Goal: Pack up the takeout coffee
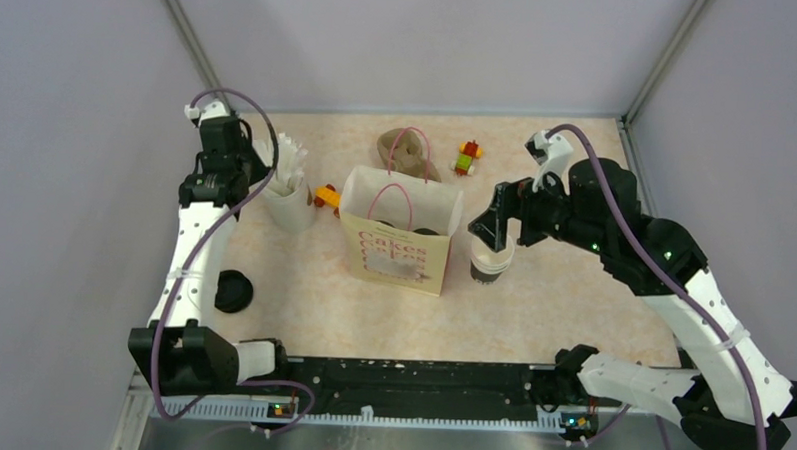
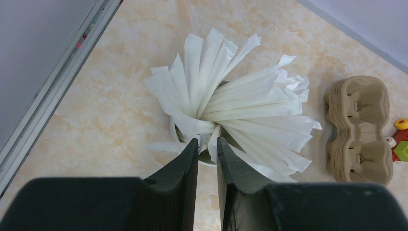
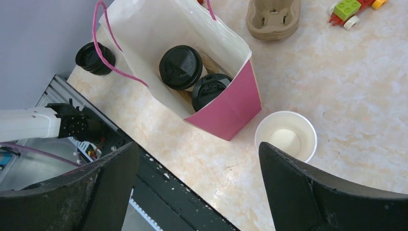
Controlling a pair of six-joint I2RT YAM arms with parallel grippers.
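Two lidded coffee cups (image 3: 181, 66) (image 3: 210, 90) stand inside the open paper bag (image 3: 231, 110), black lids up; the bag stands mid-table in the top view (image 1: 394, 250). A stack of lidless cups, white inside, stands just right of the bag (image 1: 491, 260). A stack of loose black lids (image 1: 234, 291) lies front left. My right gripper (image 3: 198, 144) is wide open and empty, hovering above those open cups (image 1: 494, 226). My left gripper (image 2: 207, 140) is at the near rim of the beige cup of white sticks (image 2: 231, 101), its jaws nearly shut.
A brown pulp cup tray (image 1: 407, 153) lies behind the bag and shows in the left wrist view (image 2: 358, 130). Small toy bricks (image 1: 467, 157) (image 1: 325, 195) lie near it. The stick cup (image 1: 287, 201) stands left of the bag. Walls close in the sides and back.
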